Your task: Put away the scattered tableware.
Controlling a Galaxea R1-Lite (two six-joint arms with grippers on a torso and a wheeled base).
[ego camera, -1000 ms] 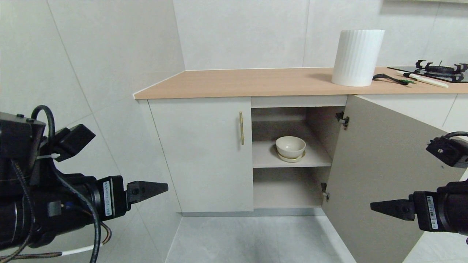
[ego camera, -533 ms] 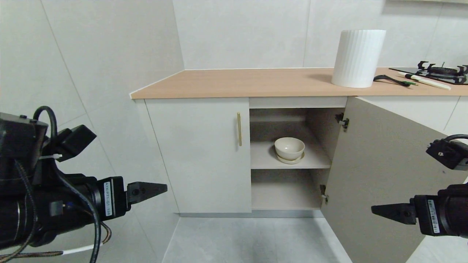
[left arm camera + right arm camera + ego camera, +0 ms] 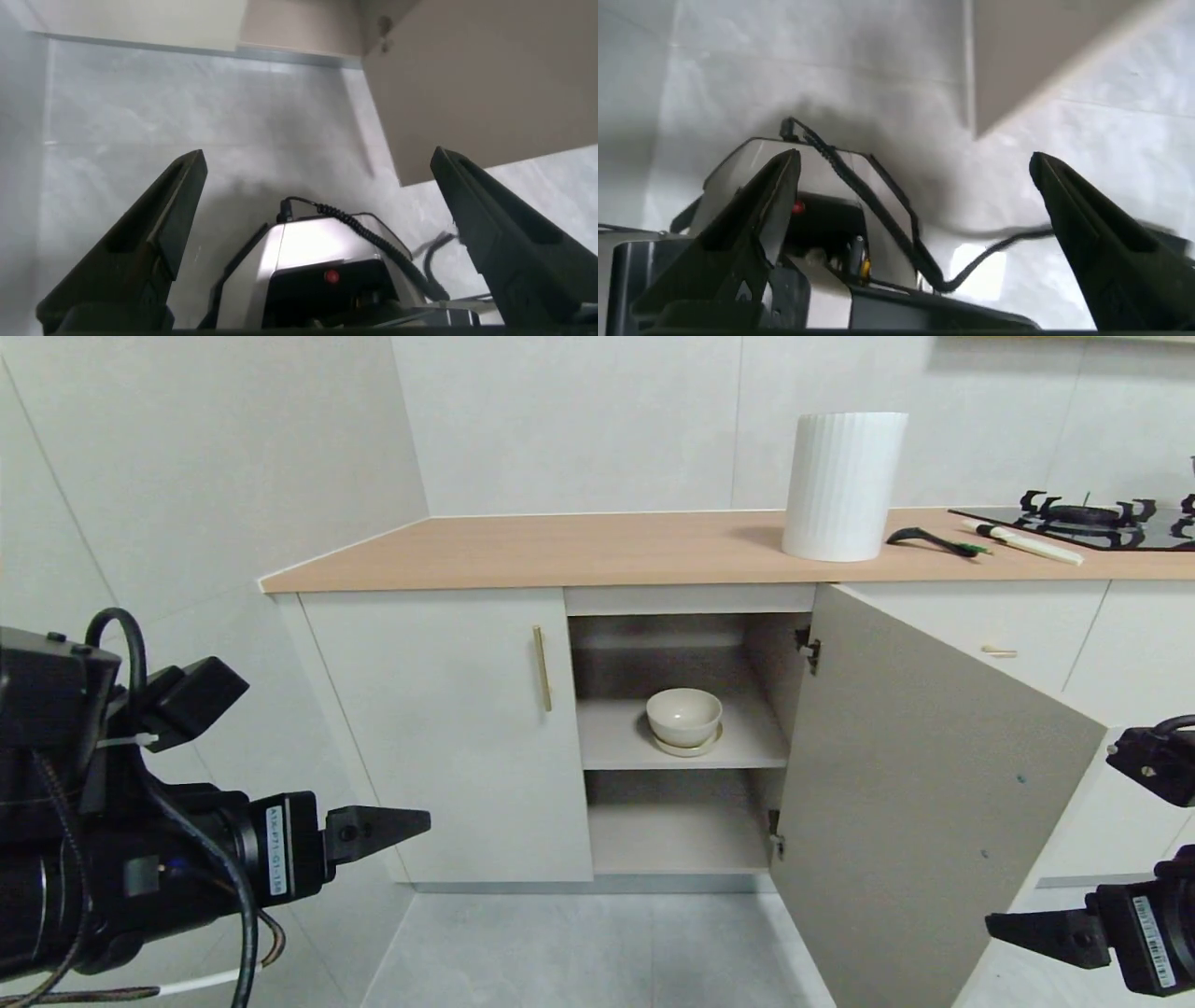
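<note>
A cream bowl (image 3: 684,714) sits on a small plate (image 3: 688,748) on the middle shelf of the open cabinet (image 3: 616,733). My left gripper (image 3: 403,821) hangs low at the left, well in front of the closed cabinet door, open with nothing between its fingers (image 3: 168,219). My right gripper (image 3: 1008,926) is low at the right, in front of the swung-out door (image 3: 924,784), and it is also open and empty (image 3: 915,163). On the counter near the stove lie a black utensil (image 3: 934,539) and a pale long utensil (image 3: 1025,541).
A tall white ribbed container (image 3: 843,485) stands on the wooden counter (image 3: 560,546). A gas stove (image 3: 1088,515) is at the far right. The left cabinet door (image 3: 448,737) is shut, with a gold handle (image 3: 541,667). Grey floor (image 3: 579,943) lies open below; the lower shelf is bare.
The whole head view has shifted, so the cabinet and counter now sit farther left in the picture. My right gripper shows lower and farther right. The bowl stays on its plate.
</note>
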